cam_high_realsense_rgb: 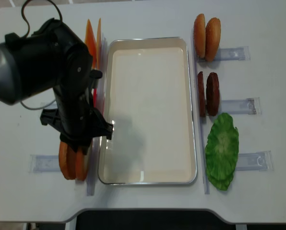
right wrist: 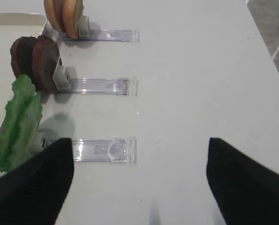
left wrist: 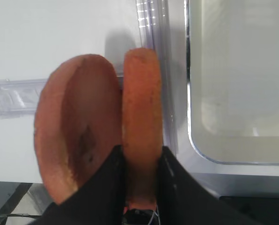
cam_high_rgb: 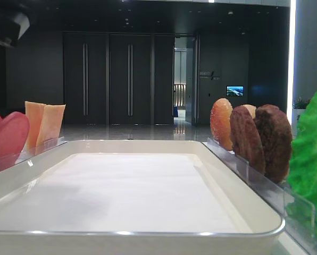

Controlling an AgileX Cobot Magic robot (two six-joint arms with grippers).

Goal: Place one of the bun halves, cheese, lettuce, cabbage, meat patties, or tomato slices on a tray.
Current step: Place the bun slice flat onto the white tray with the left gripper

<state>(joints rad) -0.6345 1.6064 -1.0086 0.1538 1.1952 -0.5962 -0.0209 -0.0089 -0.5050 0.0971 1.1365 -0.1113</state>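
Grab step: left pincer [left wrist: 140,199] clamped on inner bun half [left wrist: 140,122] in its rack beside tray [left wrist: 188,117]; next needs lift clear w/o dragging the neighbour bun, then over tray.

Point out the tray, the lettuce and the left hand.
tray [cam_high_realsense_rgb: 191,110], overhead exterior view, on its right rim.
lettuce [cam_high_realsense_rgb: 222,148], overhead exterior view, middle of the leaf.
left hand [left wrist: 140,159], left wrist view, between the fingertips clamping a disc.

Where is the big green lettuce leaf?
In the overhead view the lettuce stands right of the tray, just below the meat patties.
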